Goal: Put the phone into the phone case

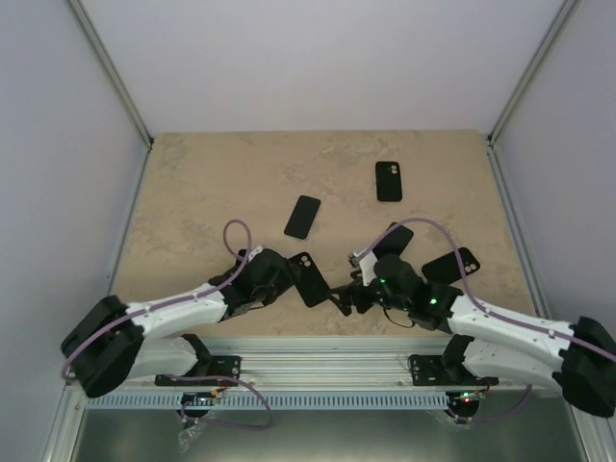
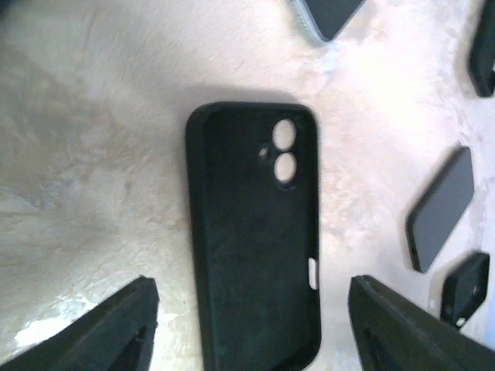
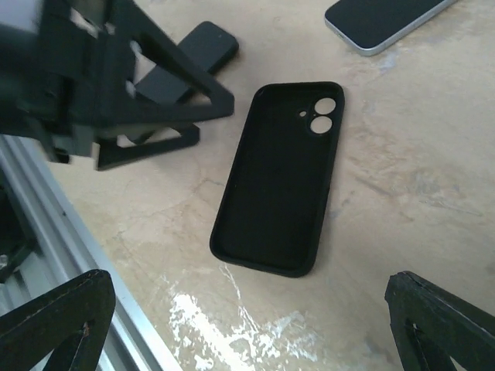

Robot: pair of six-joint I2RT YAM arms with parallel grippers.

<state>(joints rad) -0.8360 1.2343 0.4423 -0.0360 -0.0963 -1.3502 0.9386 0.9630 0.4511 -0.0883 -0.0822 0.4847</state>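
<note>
The desk (image 1: 192, 183) carries both arms stretched low toward its near middle. The left arm (image 1: 183, 308) reaches in from the left and the right arm (image 1: 500, 322) from the right, wrists close together. The left pincer (image 2: 253, 280) is released, its fingers raised to the left of the phone case (image 2: 255, 232) without touching it. The right pincer (image 3: 249, 277) gapes wide over that case, which lies hollow side up. A phone (image 1: 302, 217) lies flat farther out, apart.

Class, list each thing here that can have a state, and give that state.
phone case, empty, hollow side up, lying flat
phone, lying flat, outside the case
left pincer, open, fingers raised to the left of the case, not touching it
right pincer, open, holding nothing
</note>
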